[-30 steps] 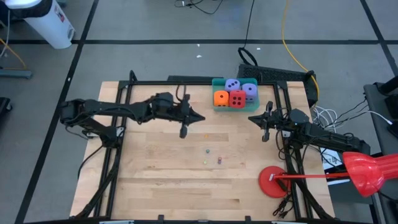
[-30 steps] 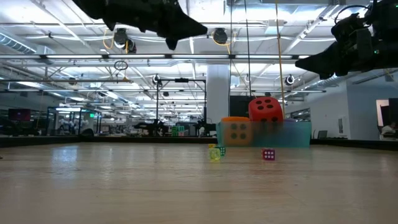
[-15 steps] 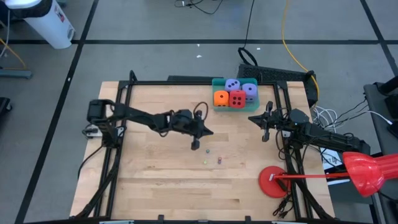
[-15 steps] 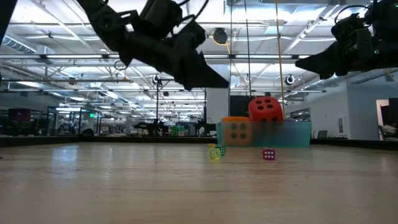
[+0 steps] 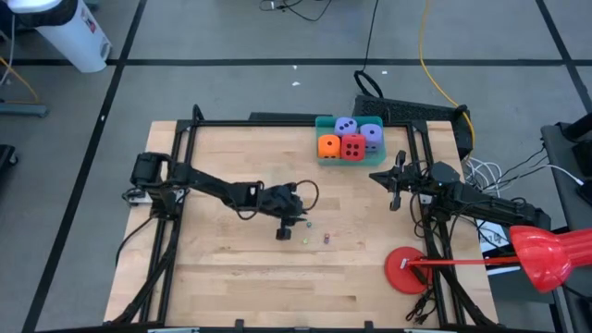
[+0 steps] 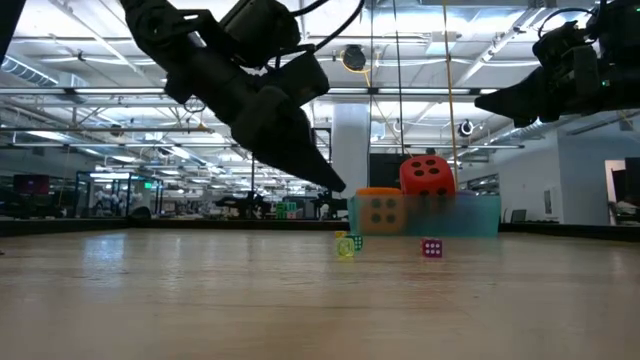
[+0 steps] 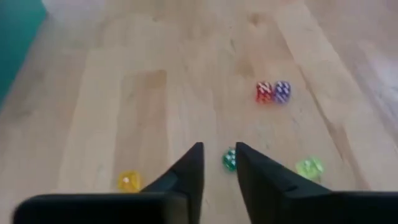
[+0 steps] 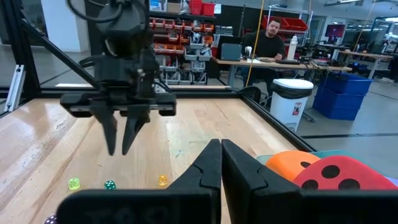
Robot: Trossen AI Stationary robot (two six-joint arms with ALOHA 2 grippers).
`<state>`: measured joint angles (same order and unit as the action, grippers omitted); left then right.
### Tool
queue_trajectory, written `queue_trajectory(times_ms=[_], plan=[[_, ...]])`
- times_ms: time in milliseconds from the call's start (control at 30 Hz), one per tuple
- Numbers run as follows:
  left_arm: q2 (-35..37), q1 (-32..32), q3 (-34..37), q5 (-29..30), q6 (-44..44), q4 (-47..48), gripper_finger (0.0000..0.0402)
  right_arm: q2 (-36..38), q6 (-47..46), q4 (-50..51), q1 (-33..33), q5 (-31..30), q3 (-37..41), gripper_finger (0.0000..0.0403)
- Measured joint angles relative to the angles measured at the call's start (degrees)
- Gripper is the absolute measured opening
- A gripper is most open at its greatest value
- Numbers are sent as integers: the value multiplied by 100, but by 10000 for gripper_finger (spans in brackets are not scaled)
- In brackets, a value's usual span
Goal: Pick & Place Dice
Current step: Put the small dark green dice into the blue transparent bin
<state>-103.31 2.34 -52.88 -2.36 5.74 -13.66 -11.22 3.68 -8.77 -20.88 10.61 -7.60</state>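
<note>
My left pincer [image 7: 219, 163] hangs slightly apart over the green die [image 7: 229, 159], lined up to straddle it; my right pincer [image 8: 221, 163] waits together near the tray [image 5: 324, 157].

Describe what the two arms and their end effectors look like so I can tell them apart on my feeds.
Both arms are the same: dark, matte black, jointed links with black cables looping alongside. The left end effector has two slim, tapering black fingers under a wide flat crossbar. The right end effector has matching wedge-shaped black fingers. No markings or colour accents show on either.
</note>
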Motion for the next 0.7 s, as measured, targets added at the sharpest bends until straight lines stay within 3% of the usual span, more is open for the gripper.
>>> queue_trajectory(times_ms=[333, 700], plan=[[-280, 257, -4, 209, -441, -400, 188, 0, 0, -49, 0, 9, 4, 4], [-902, 252, 1, 304, -745, -760, 199, 0, 0, -82, 0, 5, 4, 4]])
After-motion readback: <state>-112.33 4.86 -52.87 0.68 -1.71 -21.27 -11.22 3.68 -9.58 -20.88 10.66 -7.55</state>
